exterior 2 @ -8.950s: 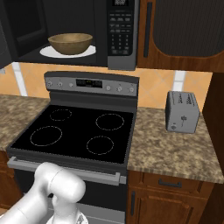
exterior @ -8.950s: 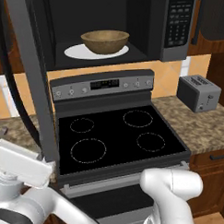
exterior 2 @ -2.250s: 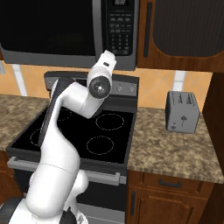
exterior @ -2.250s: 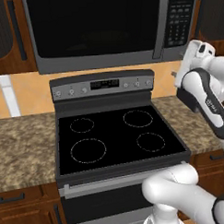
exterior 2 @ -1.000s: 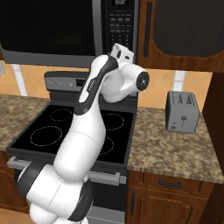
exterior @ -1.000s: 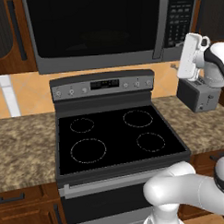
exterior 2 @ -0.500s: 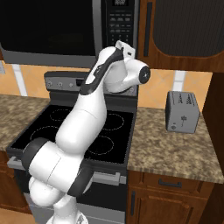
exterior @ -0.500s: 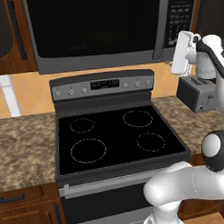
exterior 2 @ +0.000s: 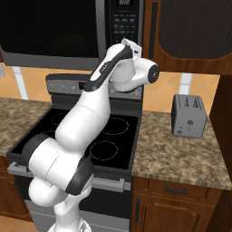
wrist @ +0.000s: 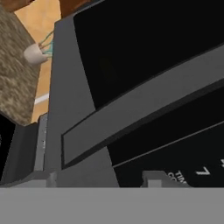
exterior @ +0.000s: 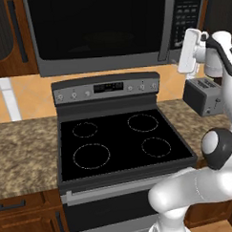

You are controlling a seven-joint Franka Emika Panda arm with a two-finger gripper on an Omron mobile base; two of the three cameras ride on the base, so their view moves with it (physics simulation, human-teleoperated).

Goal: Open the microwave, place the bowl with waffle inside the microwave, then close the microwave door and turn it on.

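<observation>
Now the microwave (exterior: pixel 104 30) hangs above the stove (exterior: pixel 121 144) with the microwave door (exterior: pixel 95 28) shut. The gripper (exterior: pixel 187 51) sits up against its keypad strip (exterior: pixel 186 12); whether its jaws are apart or closed cannot be told. The toaster (exterior 2: pixel 189 115) stands on the counter (exterior 2: pixel 181 154).

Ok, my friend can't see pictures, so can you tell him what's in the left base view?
A white robot arm reaches up to the keypad strip on the right side of a big dark microwave, whose door is shut. Below it sits a black-topped stove with four ring burners, and a grey toaster stands on the speckled counter to the right.
</observation>
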